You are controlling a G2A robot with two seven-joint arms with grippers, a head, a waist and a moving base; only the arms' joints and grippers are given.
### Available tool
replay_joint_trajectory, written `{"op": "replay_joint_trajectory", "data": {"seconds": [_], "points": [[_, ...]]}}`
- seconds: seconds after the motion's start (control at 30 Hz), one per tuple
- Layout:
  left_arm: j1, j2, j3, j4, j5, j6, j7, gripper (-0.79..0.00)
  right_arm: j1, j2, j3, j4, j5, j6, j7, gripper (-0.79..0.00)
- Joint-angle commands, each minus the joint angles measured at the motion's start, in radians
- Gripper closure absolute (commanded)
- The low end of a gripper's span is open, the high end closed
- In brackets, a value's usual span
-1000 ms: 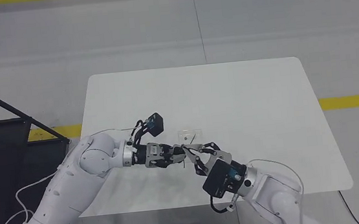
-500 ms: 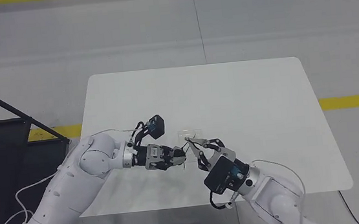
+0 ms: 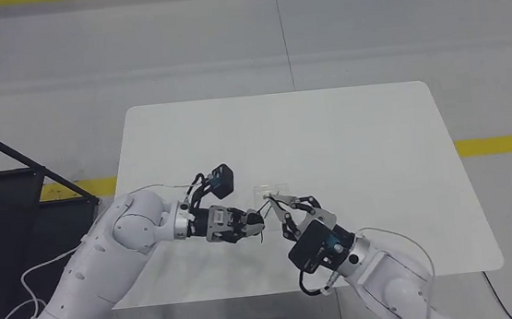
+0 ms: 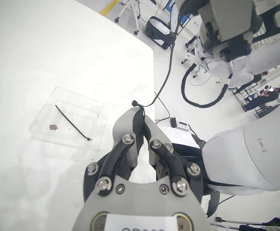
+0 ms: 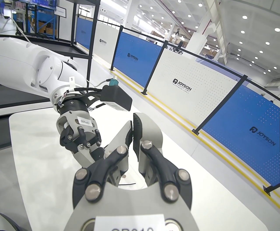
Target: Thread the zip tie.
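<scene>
Left wrist view, nearest first: the left hand (image 4: 141,114) is clamped tight on a black zip tie (image 4: 135,102). The tie's small square head pokes out just past the fingertips, held above the white surface (image 4: 65,54). Farther out, a shallow clear tray (image 4: 85,109) lies flat on that surface. In it are a second tie (image 4: 71,123), stretched out straight, and a brown speck (image 4: 53,126) a little apart from it.

In the right wrist view the right hand (image 5: 132,125) has its fingers pressed together, and I cannot tell whether anything is pinched between them. Just beyond it the left hand points back toward it.

From the top view, both hands sit tip to tip near the front of the surface. The right hand's tips are over the tray.
</scene>
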Motion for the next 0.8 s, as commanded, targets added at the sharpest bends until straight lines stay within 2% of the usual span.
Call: {"op": "replay_joint_trajectory", "data": {"seconds": [0.0, 0.53, 0.77], "points": [[0.0, 0.001, 0.0, 0.0, -0.001, 0.0, 0.001, 0.0, -0.002, 0.001, 0.002, -0.002, -0.005, 0.004, 0.0, 0.0], [-0.006, 0.01, 0.012, -0.007, -0.002, -0.006, -0.021, 0.0, -0.023, 0.008, 0.002, -0.021, -0.095, 0.041, -0.011, 0.0], [-0.01, 0.014, 0.018, -0.008, -0.003, -0.008, -0.024, 0.0, -0.021, 0.013, -0.009, -0.024, -0.132, 0.009, -0.036, 0.0]]}}
